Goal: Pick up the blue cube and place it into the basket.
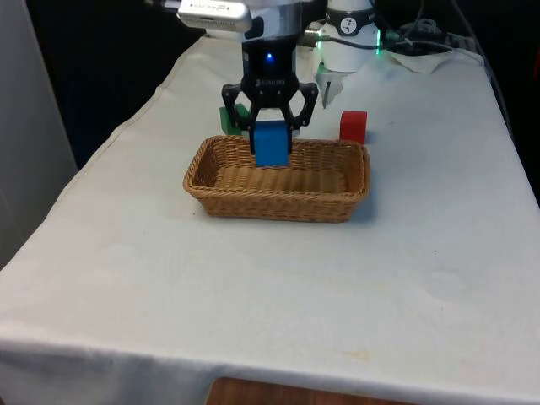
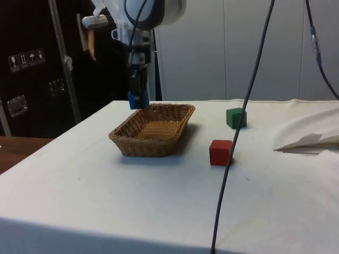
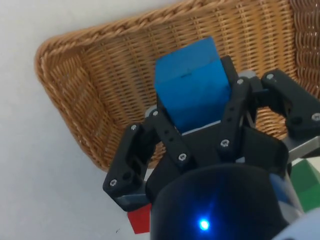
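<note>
A white cloth covers the desk [image 1: 278,278], with dark cabinets to one side of it and black curtains at its far end.

The blue cube [image 1: 272,143] is off the desk, clamped between the two black fingers of my hand [image 1: 271,126]. In the wrist view the cube [image 3: 192,87] sits tilted in my grip, one finger pressed against each of its opposite sides, with the wicker weave showing beyond it. I hold it in the air above the basket [image 1: 211,181], over its inside and clear of its far rim. In the side view the cube [image 2: 137,99] hangs above the basket, clear of the rim. My hand [image 2: 139,90] points straight down from my arm.

The basket is a shallow, oblong wicker one, resting flat on the cloth near the middle of the desk, and its floor [image 2: 154,128] is bare weave.

Behind the basket, a green cube [image 1: 229,120] stands on the cloth, partly hidden by my hand in the front view. A red cube [image 1: 353,126] stands near the basket's far corner toward the front view's right, apart from the rim. In the side view the green cube [image 2: 235,117] and red cube [image 2: 220,152] sit well apart from each other, both beside the basket and not touching it.
</note>
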{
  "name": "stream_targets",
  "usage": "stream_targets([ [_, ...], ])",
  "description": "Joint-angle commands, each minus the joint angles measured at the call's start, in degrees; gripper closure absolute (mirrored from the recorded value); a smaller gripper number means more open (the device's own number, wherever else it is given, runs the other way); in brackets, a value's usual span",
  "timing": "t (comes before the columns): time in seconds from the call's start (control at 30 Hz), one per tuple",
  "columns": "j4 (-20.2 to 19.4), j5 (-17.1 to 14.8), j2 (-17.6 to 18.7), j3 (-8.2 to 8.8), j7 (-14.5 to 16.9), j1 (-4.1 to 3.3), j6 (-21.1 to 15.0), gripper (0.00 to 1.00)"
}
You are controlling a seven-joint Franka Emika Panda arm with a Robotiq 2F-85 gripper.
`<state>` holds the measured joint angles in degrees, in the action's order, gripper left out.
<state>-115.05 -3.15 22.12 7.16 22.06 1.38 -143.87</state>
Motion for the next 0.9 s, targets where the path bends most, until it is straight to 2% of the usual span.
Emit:
stream_targets([
  [0.0, -1.03, 0.86, -0.4, 0.52, -0.8, -0.4, -1.49, 1.0],
  [0.1, -2.58, 0.86, -0.69, 0.63, -0.8, -0.46, -3.38, 1.0],
  [0.13, -2.18, 0.0, -0.46, 0.11, 0.0, -0.06, -2.58, 1.0],
  [0.17, -3.15, 0.86, -0.8, 0.69, -0.8, -0.46, -4.07, 1.0],
  [0.37, -6.76, 0.8, -0.97, 0.86, -0.74, -0.46, -8.71, 1.0],
  [0.4, -6.53, 0.0, -0.86, 0.29, 0.0, -0.06, -8.08, 1.0],
  [0.43, -7.85, 0.69, -0.86, 0.86, -0.74, -0.4, -10.14, 1.0],
  [0.67, -11.29, 0.29, -0.4, 0.8, -0.57, -0.23, -15.24, 1.0],
  [0.7, -11.12, 0.0, -0.69, 0.46, -0.11, -0.06, -14.09, 1.0],
  [0.73, -11.97, 0.11, -0.17, 0.86, -0.52, -0.11, -16.62, 1.0],
  [0.87, -12.78, -0.11, 0.92, 1.03, -0.52, -0.06, -19.19, 1.0],
])
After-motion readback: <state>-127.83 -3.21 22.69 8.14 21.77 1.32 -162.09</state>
